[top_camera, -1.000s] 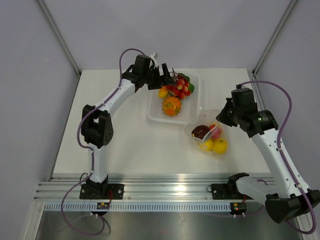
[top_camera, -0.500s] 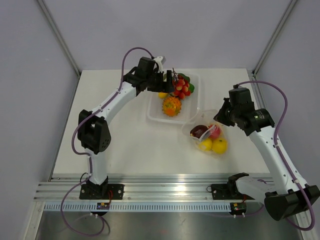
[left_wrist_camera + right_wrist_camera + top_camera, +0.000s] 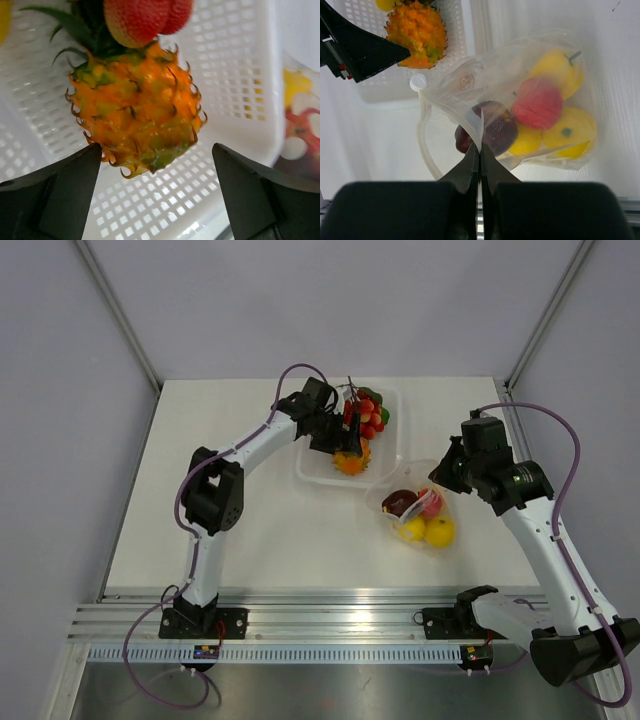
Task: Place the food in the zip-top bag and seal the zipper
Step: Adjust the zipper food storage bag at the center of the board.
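Observation:
The orange spiky fruit (image 3: 351,461) lies in the white tray (image 3: 385,455), with a red berry cluster (image 3: 368,416) behind it. My left gripper (image 3: 340,437) hangs over the fruit, open and empty. In the left wrist view the fruit (image 3: 137,115) sits just beyond my open gripper (image 3: 157,195), and nothing is held. The zip-top bag (image 3: 420,515) lies right of the tray with yellow, red and dark purple food inside. My right gripper (image 3: 480,150) is shut on the bag's zipper (image 3: 427,145) and holds the mouth open. In the top view it (image 3: 446,476) is at the bag's far edge.
The tray's perforated wall (image 3: 235,75) stands close to the right of my left fingers. A yellow fruit (image 3: 4,15) lies at the tray's far corner. The bag's mouth (image 3: 445,100) faces the tray's edge (image 3: 462,30). The table's walls rise behind and beside.
My left gripper has moved right and nearer, from the tray's back left corner to over the orange spiky fruit. The right arm and bag have barely moved.

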Controlling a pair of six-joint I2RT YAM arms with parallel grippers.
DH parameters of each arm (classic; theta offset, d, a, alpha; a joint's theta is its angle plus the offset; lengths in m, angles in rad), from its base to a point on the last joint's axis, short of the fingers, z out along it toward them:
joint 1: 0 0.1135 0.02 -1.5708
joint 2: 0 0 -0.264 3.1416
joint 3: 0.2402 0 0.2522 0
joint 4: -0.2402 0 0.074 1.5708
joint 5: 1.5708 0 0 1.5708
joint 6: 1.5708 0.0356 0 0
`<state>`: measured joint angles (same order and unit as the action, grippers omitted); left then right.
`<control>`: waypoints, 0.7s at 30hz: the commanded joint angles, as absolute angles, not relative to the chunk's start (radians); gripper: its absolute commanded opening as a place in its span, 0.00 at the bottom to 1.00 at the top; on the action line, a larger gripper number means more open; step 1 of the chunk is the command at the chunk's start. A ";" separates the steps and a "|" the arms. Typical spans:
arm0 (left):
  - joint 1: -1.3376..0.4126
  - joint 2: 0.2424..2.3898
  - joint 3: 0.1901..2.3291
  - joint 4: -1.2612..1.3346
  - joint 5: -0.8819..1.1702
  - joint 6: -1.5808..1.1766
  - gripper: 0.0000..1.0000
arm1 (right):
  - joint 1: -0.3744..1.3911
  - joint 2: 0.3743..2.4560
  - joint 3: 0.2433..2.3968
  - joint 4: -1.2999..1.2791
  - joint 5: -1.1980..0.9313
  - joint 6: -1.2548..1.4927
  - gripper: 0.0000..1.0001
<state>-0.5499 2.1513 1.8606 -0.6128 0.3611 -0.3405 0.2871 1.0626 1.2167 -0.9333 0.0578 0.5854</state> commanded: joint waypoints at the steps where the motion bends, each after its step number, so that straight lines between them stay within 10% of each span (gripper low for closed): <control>1: -0.560 2.096 1.899 -0.563 0.584 -0.362 0.94 | 0.284 1.048 1.226 -0.937 0.046 0.597 0.03; 21: -0.659 1.779 1.804 -0.593 0.629 -0.172 0.96 | 0.284 1.043 1.223 -0.945 0.014 0.565 0.05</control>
